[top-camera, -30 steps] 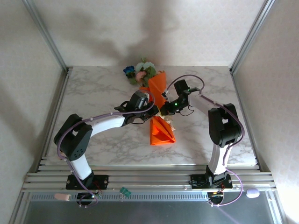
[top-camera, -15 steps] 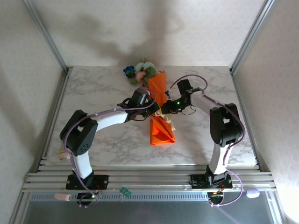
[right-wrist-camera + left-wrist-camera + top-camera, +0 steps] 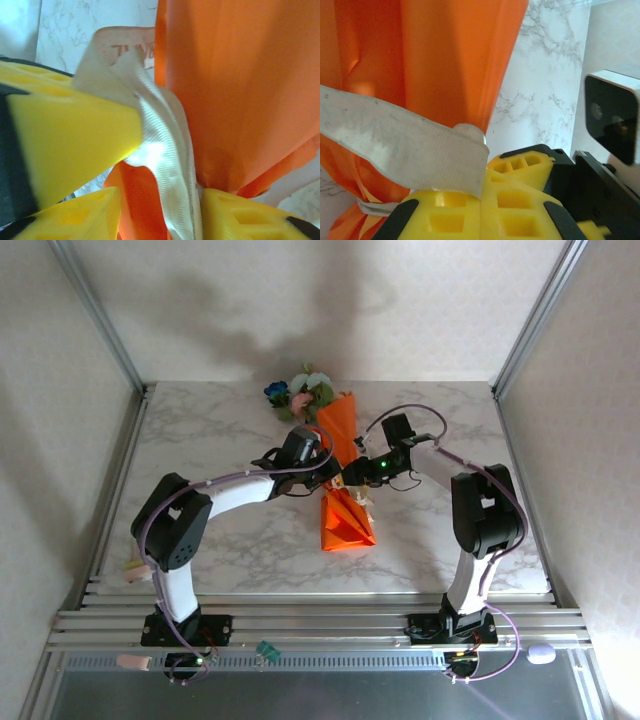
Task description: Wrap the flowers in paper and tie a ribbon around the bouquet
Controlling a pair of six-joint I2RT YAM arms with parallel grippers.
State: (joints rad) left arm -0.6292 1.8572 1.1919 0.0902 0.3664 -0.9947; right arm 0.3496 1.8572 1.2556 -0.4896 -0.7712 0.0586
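There's the left gripper (image 3: 325, 473) clamped tight on the ribbon (image 3: 405, 150) at the waist of the bouquet (image 3: 345, 522), which lies lengthwise, flowers (image 3: 300, 392) far. Opposite, the right gripper (image 3: 352, 478), equally near, jaws apart around the ribbon. Touching it? Hard to say.

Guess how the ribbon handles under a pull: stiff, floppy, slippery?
Probably floppy: the ribbon drapes and folds around the paper instead of holding shape. Its woven surface likely grips rather than slips in the left gripper pinching it. Seemingly light, so a pull may crease the thin paper.
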